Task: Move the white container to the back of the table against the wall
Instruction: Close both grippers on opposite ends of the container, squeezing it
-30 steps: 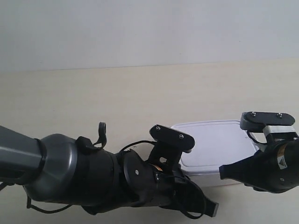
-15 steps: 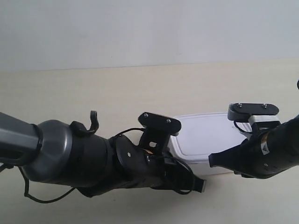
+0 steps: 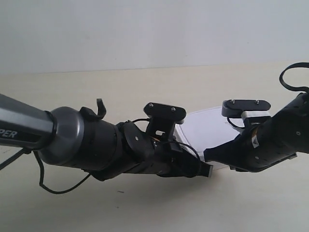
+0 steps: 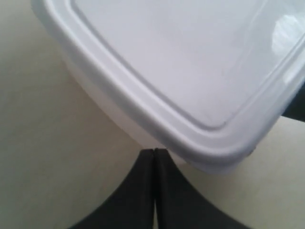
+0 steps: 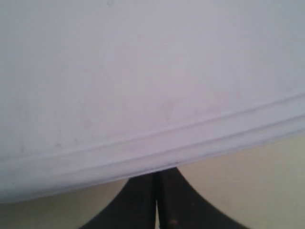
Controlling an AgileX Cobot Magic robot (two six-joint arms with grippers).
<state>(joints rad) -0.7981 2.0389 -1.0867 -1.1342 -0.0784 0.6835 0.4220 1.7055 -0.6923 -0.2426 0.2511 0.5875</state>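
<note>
The white container (image 3: pixel 208 124) lies on the table (image 3: pixel 120 96), turned at an angle, its near side hidden behind both arms. The wall (image 3: pixel 145 29) stands well behind it. In the left wrist view, my left gripper (image 4: pixel 154 151) is shut, its tips against the side wall under a rounded corner of the white container (image 4: pixel 167 62). In the right wrist view, my right gripper (image 5: pixel 156 174) is also shut, its tips tucked under the lid rim of the white container (image 5: pixel 143 71). The exterior view shows both arms' tips meeting at the box's near side.
The arm at the exterior view's left (image 3: pixel 96 145) stretches low across the front of the table, a loose black cable (image 3: pixel 48 186) hanging under it. The arm at the exterior view's right (image 3: pixel 270 140) crowds the right side. Bare tabletop lies between the box and the wall.
The white container has slid left and toward the wall and has turned. Both arms followed it, their shut tips staying at its near side.
</note>
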